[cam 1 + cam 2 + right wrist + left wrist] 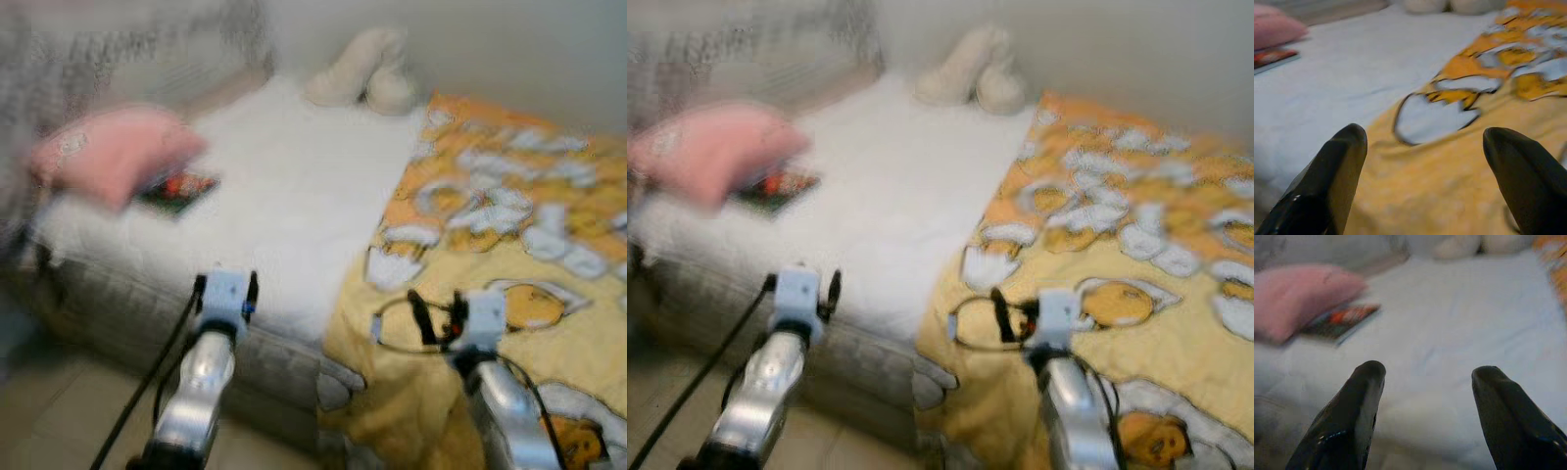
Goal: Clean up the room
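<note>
A bed with a white sheet [294, 186] lies before me, blurred. A yellow blanket [509, 255] with white and orange cartoon shapes covers its right part. A pink pillow [108, 152] lies at the bed's left, partly over a dark book [178, 191] with a red cover. My left gripper [1422, 377] is open, held over the bed's near edge, with nothing between its fingers. My right gripper [1422, 139] is open over the near edge of the yellow blanket [1449, 186], also holding nothing.
A cream plush toy [362, 69] rests at the head of the bed against the pale wall. A grey patterned headboard stands at the back left. The grey mattress side [147, 313] and beige floor [59, 421] show below.
</note>
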### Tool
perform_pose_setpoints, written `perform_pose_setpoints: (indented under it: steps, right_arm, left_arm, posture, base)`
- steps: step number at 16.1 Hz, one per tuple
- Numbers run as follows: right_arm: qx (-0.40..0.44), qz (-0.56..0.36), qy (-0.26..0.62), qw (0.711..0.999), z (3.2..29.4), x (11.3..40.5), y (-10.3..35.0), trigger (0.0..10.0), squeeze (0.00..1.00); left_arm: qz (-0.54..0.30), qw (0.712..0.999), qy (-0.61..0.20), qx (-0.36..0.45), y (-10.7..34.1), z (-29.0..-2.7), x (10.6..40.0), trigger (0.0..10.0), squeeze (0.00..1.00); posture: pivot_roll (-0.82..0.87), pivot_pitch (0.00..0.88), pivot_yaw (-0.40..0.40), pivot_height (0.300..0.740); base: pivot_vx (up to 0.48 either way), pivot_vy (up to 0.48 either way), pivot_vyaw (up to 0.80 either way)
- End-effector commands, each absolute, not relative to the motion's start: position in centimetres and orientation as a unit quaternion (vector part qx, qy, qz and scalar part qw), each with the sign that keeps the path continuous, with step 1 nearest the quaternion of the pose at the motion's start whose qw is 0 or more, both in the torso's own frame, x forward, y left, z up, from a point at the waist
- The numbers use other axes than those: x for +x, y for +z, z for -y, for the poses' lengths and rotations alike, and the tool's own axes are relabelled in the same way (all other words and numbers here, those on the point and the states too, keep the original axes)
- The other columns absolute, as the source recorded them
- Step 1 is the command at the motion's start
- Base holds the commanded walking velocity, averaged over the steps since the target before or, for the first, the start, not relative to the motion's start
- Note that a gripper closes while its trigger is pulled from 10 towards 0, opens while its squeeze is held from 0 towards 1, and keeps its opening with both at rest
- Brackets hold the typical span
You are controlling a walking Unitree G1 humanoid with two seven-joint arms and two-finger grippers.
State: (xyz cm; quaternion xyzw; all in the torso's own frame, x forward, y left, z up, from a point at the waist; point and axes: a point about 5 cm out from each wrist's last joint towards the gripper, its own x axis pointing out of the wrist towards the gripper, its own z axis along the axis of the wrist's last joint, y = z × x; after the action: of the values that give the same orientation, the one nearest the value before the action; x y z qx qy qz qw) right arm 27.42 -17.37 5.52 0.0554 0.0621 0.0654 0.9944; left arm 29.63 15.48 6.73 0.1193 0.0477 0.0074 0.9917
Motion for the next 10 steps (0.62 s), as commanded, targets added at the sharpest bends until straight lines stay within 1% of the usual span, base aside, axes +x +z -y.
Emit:
perform_pose_setpoints:
  steps: [1,2,3,6,9,10]
  right_arm:
    - [0.045,-0.054,0.062,0.996,17.8,27.4,5.7,10.0,0.0]
    - [0.048,-0.057,0.062,0.995,17.6,27.3,5.5,10.0,0.0]
    - [0.05,-0.057,0.063,0.995,17.5,27.2,5.4,10.0,0.0]
    - [0.055,-0.058,0.063,0.995,17.4,26.9,4.9,10.0,0.0]
    - [0.069,-0.06,0.05,0.995,17.0,26.5,4.4,10.0,0.0]
    - [0.071,-0.06,0.058,0.994,16.4,26.4,4.3,10.0,0.0]
  left_arm:
    - [-0.047,0.992,-0.001,0.119,7.2,-15.3,30.0,10.0,0.0]
    - [-0.045,0.993,-0.01,0.105,7.5,-14.9,30.5,10.0,0.0]
    - [-0.036,0.993,-0.018,0.108,7.9,-14.8,30.5,10.0,0.0]
    - [-0.03,0.988,-0.041,0.144,8.5,-15.0,29.9,10.0,0.0]
    - [-0.027,0.986,-0.058,0.152,9.0,-15.4,30.2,10.0,0.0]
    - [-0.032,0.99,-0.056,0.129,9.1,-15.1,30.8,10.0,0.0]
  posture:
    - [0.1,0.0,-0.008,0.731]
    - [0.09,0.0,0.006,0.731]
    - [0.09,0.0,0.021,0.731]
    - [0.1,0.0,0.059,0.731]
    - [0.09,0.0,0.085,0.731]
    - [0.08,0.0,0.085,0.731]
  base:
    - [0.0,-0.469,0.58]
    - [0.0,0.0,0.58]
    - [0.0,0.0,0.57]
    - [0.0,0.0,0.56]
    - [0.0,0.0,0.56]
    - [0.0,0.334,0.56]
